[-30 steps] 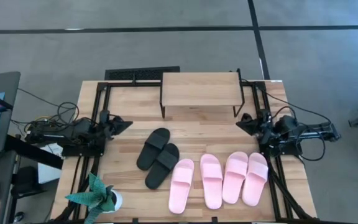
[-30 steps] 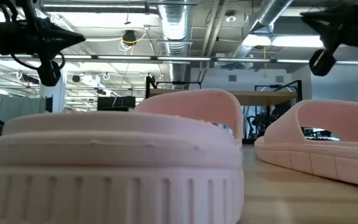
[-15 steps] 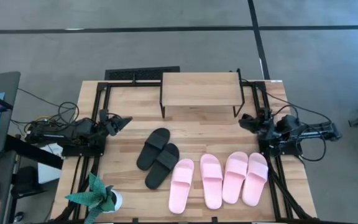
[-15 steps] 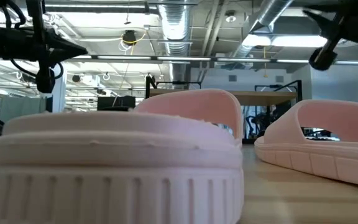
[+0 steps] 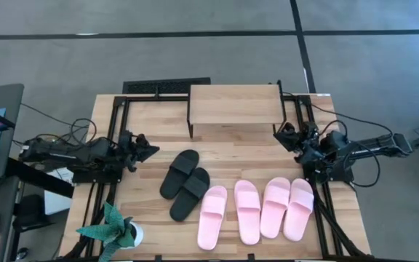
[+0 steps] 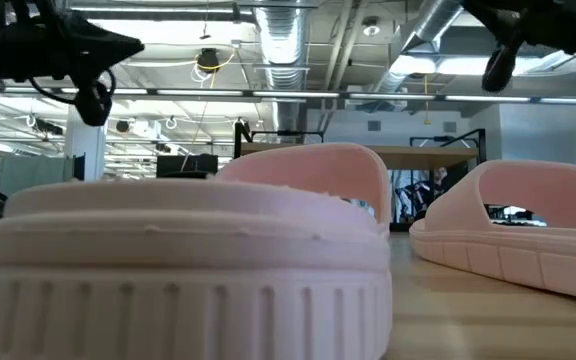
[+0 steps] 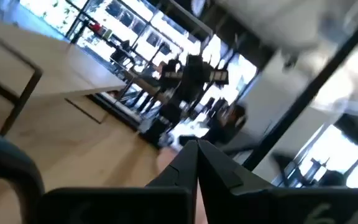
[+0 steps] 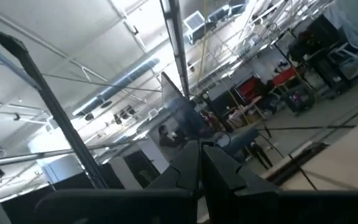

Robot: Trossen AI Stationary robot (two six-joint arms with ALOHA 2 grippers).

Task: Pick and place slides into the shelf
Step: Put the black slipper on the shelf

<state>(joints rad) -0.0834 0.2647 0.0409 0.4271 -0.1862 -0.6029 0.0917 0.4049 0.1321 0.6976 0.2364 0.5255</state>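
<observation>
A matte black pair of slides (image 5: 180, 173) (image 5: 190, 193) lies sole-down at the table's middle. Several pale pink slides (image 5: 212, 216) (image 5: 275, 207) lie side by side near the near edge, and they fill the low view (image 6: 188, 260) (image 6: 528, 230). The shelf (image 5: 234, 105), with a light plank top on thin black legs, stands at the far edge and carries nothing. My left gripper (image 5: 151, 151) (image 7: 196, 144) hovers shut left of the black pair. My right gripper (image 5: 276, 131) (image 8: 199, 146) hovers shut beside the shelf's right legs.
A potted green plant (image 5: 115, 229) stands at the table's near left corner. Black frame rails (image 5: 115, 131) (image 5: 318, 196) run along both sides of the table. Bare wood (image 5: 231, 149) lies between the shelf and the slides. Cables trail off both arms.
My left gripper has moved a little toward the near edge and the black pair. My right gripper has moved toward the far edge, closer to the shelf's right legs. The slides and the shelf have stayed where they were.
</observation>
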